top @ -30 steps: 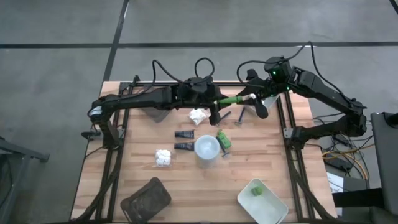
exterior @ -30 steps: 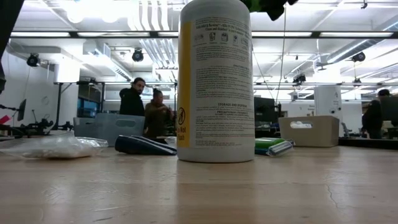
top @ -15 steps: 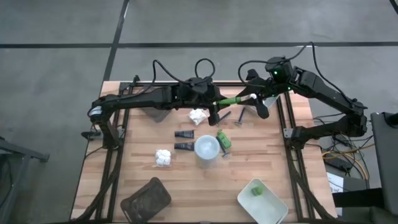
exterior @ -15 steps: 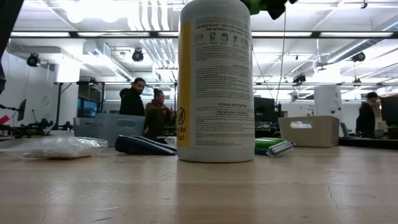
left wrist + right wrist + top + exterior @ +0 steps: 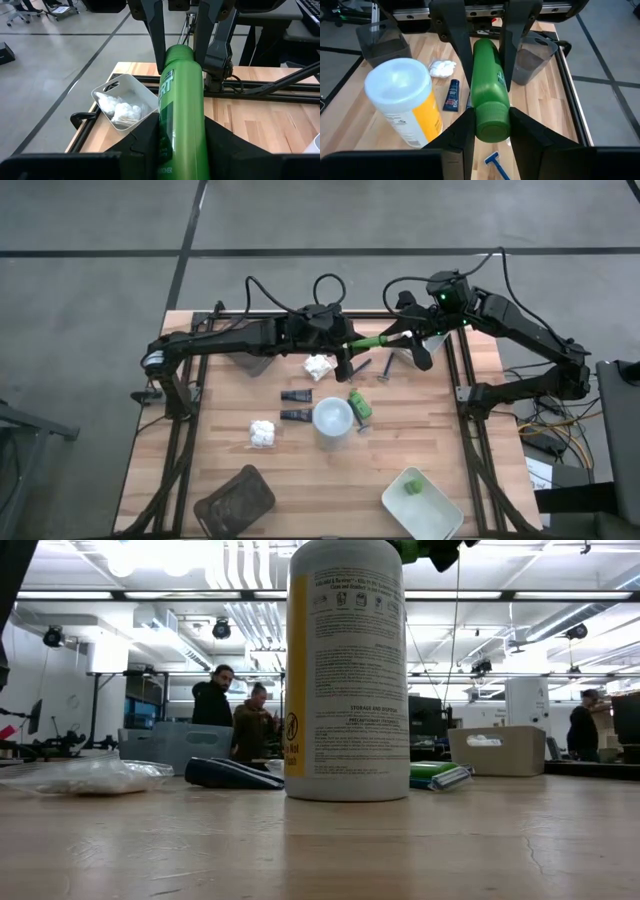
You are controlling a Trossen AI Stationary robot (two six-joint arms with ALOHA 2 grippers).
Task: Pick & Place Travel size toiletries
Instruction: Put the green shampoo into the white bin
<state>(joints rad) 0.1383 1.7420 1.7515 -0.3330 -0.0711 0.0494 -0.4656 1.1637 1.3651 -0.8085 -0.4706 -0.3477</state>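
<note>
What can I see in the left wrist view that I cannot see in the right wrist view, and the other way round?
Only the left wrist view shows the white tray holding white packets at the table's corner.

Only the right wrist view shows the yellow bottle with its white cap, the dark tube, the blue razor, a loose white packet and two dark trays.

Both show the green bottle held between the left pincer and right pincer, above the wooden table.

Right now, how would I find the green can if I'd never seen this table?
Look at the far edge of the table, where both arms meet. The left gripper and right gripper each hold one end of the green can, above the wood. It's the only long, bright green thing in the air.
</note>
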